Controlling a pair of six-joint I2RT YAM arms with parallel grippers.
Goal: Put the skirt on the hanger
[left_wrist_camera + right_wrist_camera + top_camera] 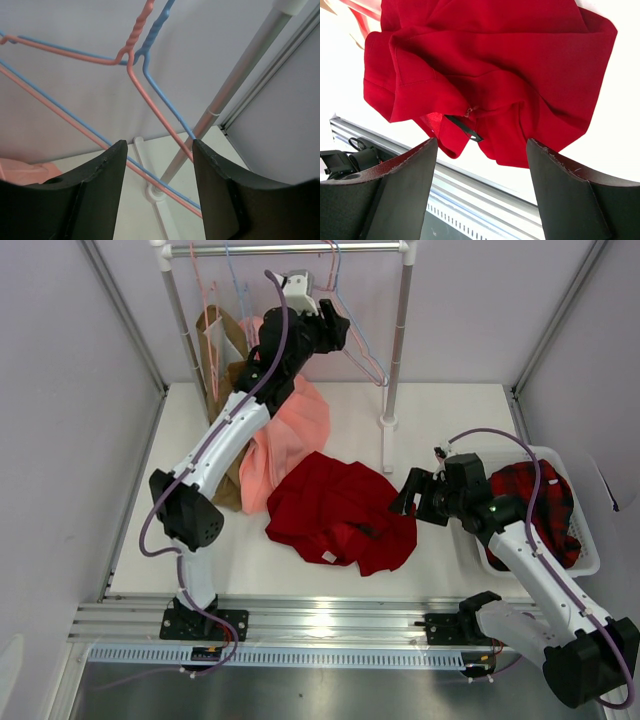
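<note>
Up at the rack, the left gripper (328, 328) stands with its jaws apart. Two wires cross the gap between them: the sloping side of the pale pink hanger (150, 100) and, just beside it, the same side of a light blue hanger (170, 105). Neither wire is clamped. The likeliest slip is that a pinch here catches both wires, since they run almost touching and their twisted necks sit side by side. Both hangers would then come off the rail (300, 248) together, or the pink hook would drag on the blue one. A grip on the slanted wire could also slide along it and let the hanger swing against the upright pole (397, 340).

The skirt (335, 510) lies crumpled on the table, its left edge against the salmon-pink garment (290, 435). The right gripper (405, 495) hovers just beside its right edge, jaws wide and holding nothing. Because the cloth is folded over itself, a pinch there may take several layers or miss the waistband, leaving the skirt bunched and hard to drape.
</note>
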